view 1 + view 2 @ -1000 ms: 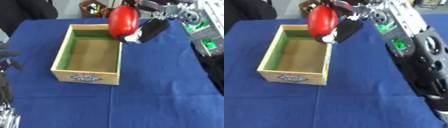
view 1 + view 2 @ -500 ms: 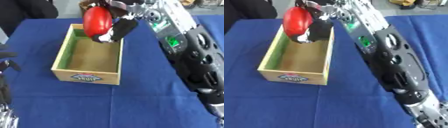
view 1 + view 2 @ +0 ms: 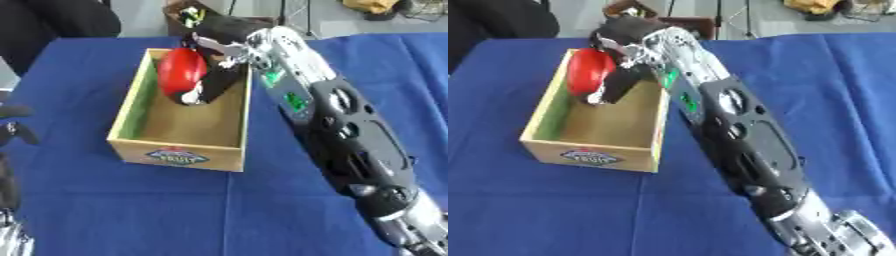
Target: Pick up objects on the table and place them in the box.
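Observation:
A red rounded object [image 3: 180,74] hangs inside the far end of the wooden box [image 3: 129,111], held over its floor. My right hand [image 3: 213,82] is curled round it, black fingers on its right side, the arm reaching in from the lower right across the box's right wall. The box has a green inner wall on the left and a fruit label [image 3: 178,156] on its front. My left hand [image 3: 19,131] shows only as dark parts at the left edge; its fingers are unclear.
The box stands on a blue tablecloth [image 3: 157,210]. A dark basket with small items [image 3: 632,10] sits beyond the table's far edge. A person in dark clothing [image 3: 52,20] is at the far left. My long right arm [image 3: 737,135] crosses the table's middle.
My right hand has carried the red object leftward and down, from above the box's right wall into the far end of the box. The camera view has shifted too.

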